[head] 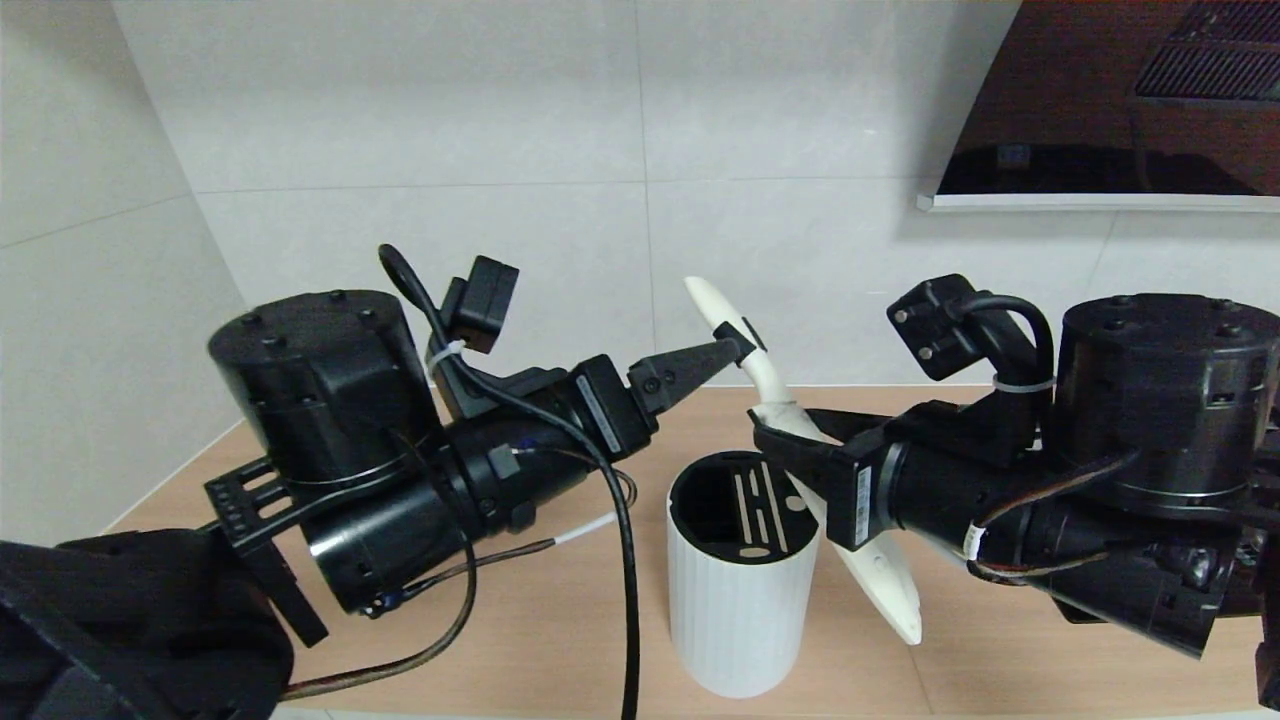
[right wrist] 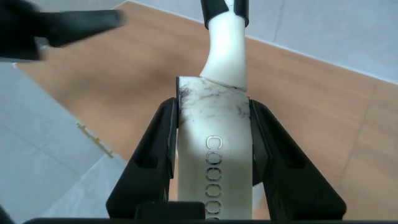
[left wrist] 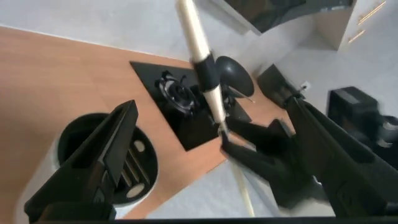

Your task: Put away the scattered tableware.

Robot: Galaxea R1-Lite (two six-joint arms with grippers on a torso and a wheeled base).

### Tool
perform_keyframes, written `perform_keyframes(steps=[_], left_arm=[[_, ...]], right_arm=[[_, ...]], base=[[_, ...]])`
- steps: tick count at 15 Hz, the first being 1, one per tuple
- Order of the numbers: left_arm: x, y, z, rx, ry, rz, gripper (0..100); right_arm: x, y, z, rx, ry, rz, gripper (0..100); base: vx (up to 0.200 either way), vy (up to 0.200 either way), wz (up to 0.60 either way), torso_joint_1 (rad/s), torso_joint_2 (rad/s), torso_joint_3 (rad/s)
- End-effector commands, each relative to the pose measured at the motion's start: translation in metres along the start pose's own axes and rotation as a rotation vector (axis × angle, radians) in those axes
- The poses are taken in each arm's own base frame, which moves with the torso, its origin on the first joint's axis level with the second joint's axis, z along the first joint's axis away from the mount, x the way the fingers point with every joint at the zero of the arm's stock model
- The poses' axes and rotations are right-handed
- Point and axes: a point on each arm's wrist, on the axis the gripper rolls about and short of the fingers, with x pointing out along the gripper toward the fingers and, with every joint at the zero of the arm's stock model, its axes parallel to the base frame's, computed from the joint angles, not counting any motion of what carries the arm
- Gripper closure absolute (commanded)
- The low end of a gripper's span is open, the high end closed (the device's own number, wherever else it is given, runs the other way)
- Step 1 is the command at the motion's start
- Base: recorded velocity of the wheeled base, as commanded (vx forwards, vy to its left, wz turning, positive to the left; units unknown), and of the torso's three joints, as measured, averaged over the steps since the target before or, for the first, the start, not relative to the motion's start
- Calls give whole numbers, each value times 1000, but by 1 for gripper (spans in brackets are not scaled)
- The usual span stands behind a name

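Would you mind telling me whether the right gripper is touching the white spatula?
Touching. In the right wrist view the right gripper clamps the white spatula, a finger pressed on each edge of its blade.

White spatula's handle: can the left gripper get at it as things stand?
Probably yes. The left gripper is open and straddles the handle of the white spatula, with nothing in between. The right gripper clamps the blade lower down, clear of that spot.
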Motion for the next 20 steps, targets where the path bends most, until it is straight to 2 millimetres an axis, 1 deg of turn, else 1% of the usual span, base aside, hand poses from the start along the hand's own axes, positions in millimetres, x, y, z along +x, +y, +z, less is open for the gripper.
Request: perform_keyframes(steps=[1, 4, 7, 12, 16, 17, 20], left_arm=[[10, 6, -9, -4, 24, 19, 0], [14, 5, -11, -2, 1, 12, 0], [16, 3, -9, 0, -23, 9, 0], [19, 8, -13, 1, -24, 28, 0], [20, 8, -13, 2, -30, 32, 0], [20, 8, -14, 2, -27, 32, 100], [20, 8, -14, 2, -25, 29, 100]], right_arm=[[3, 7, -3, 11, 14, 27, 100], [7, 17, -7, 30, 29, 58, 100], [8, 25, -13, 24, 51, 83, 100], [6, 25, -14, 23, 56, 85, 100], [5, 25, -14, 22, 58, 85, 100], [5, 25, -14, 22, 58, 85, 100], [5, 25, -14, 23, 53, 85, 100]], base=[[0, 0, 0, 0, 0, 0], [0, 0, 0, 0, 0, 0], [0, 0, 0, 0, 0, 0], [0, 0, 0, 0, 0, 0], [0, 0, 0, 0, 0, 0], [0, 0, 0, 0, 0, 0], [0, 0, 0, 0, 0, 0]])
